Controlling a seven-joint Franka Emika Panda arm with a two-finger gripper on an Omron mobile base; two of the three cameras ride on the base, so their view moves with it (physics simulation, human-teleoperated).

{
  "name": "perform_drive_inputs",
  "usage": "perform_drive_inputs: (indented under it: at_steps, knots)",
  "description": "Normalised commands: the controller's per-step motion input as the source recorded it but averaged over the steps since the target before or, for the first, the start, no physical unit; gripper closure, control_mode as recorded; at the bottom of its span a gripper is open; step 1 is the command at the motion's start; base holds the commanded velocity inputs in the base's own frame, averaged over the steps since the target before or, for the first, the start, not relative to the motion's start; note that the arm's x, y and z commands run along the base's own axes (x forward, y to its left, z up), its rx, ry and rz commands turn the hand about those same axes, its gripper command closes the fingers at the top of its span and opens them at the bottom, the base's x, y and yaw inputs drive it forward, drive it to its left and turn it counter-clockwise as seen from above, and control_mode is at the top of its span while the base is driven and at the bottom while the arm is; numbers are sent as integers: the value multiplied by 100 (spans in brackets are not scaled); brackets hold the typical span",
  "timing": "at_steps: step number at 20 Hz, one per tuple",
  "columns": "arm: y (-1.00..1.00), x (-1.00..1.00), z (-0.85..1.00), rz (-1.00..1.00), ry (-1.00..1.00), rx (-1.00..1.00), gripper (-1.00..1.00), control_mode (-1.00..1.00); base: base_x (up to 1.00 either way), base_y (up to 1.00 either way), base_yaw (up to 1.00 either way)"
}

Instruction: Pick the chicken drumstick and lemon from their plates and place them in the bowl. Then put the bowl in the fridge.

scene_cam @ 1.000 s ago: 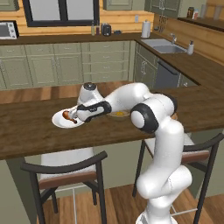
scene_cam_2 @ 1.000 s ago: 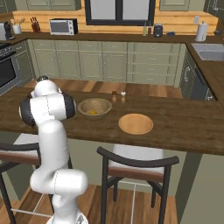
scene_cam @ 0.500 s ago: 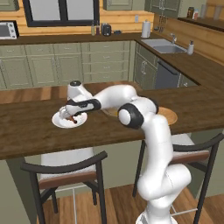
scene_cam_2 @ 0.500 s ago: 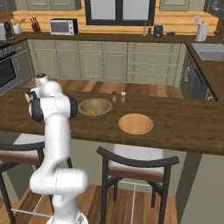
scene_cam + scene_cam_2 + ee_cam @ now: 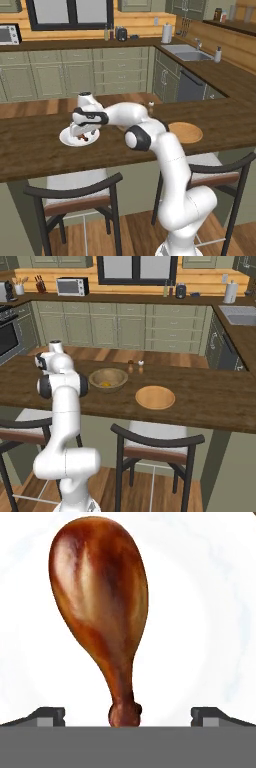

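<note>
Reddish-brown and glossy, the chicken drumstick (image 5: 102, 607) lay on the white plate (image 5: 200, 637) directly under the end effector (image 5: 127, 714), with its thin bone end toward the camera and between the two finger tips. The end effector was fully open and held nothing; its fingers (image 5: 47, 714) stood well apart on both sides of the bone end, not touching it. In the left base view the end effector (image 5: 82, 131) hung low over this plate (image 5: 67, 139), which sat on the dark wooden counter (image 5: 35, 150) well back from its front edge.

Further along the counter stood the wooden bowl (image 5: 108, 378) with the yellow lemon (image 5: 105, 384) inside it, and then the flat wooden plate (image 5: 155, 397), bare on top. Two small shakers (image 5: 135, 366) stood just behind the bowl.

The counter had free surface on both sides of the white plate. Two dark chairs (image 5: 80, 192) stood under its front edge. Behind it were a wooden floor and green cabinets (image 5: 120, 328) with a microwave (image 5: 72, 286) and a sink (image 5: 187, 51).
</note>
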Motion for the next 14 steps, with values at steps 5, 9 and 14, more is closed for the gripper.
perform_drive_inputs:
  at_steps: [5, 9, 14]
  knots:
    - [0, -5, -38, 1, 0, -3, -100, -100, 0, 0, 0]
    - [0, 0, -18, 1, 0, 0, -100, -100, 0, 0, 0]
    - [4, 0, -19, 4, -1, 0, 100, -100, 0, 0, 0]
